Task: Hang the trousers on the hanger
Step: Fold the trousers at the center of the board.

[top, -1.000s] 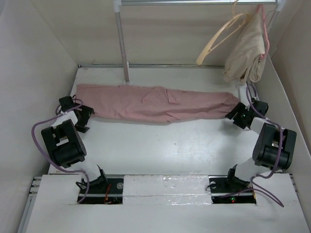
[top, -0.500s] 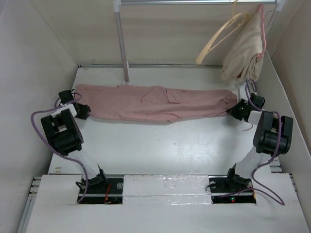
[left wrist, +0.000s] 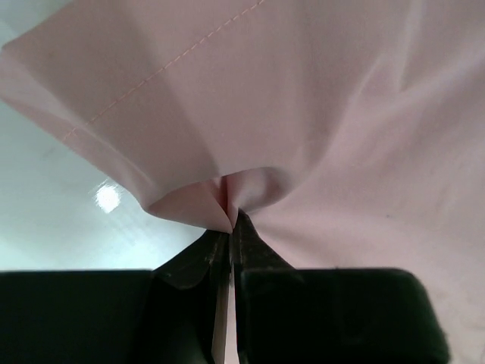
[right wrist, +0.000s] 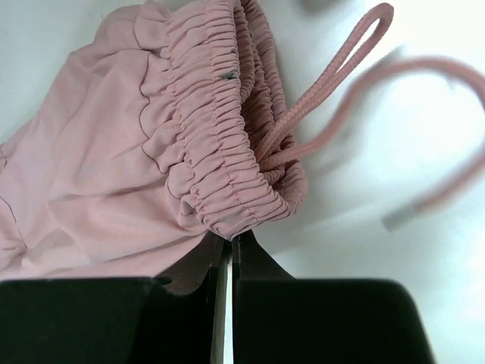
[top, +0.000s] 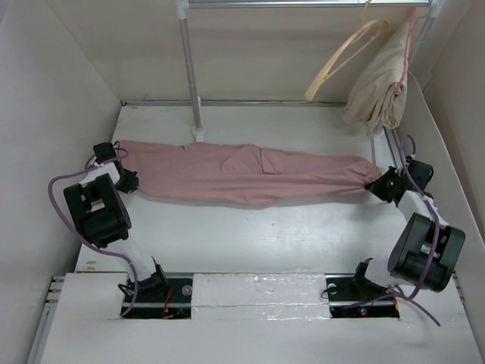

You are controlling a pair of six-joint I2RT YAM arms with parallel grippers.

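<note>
The left gripper (left wrist: 231, 227) is clenched on a pinch of cloth at the leg end of the trousers (top: 250, 173), and the right gripper (right wrist: 229, 243) is clamped on the gathered waistband (right wrist: 220, 152), just beside the drawstring (right wrist: 333, 91). The trousers lie stretched lengthwise across the table (top: 265, 235) between the two arms. The hanger (top: 339, 59) hangs from the rail (top: 303, 4) at the far right, well apart from the cloth and next to a beige garment (top: 383, 83).

The step in hand looks like pulling the trousers taut and drawing them toward the front of the table. To do it well, both arms should move together and keep the cloth lightly taut, so neither pinch slips. The left hold takes only a small fold and may pull free under a jerk. The legs then need to fold over the hanger's bottom bar without catching the upright post (top: 189, 68).

No box, bin or tray shows in any view
</note>
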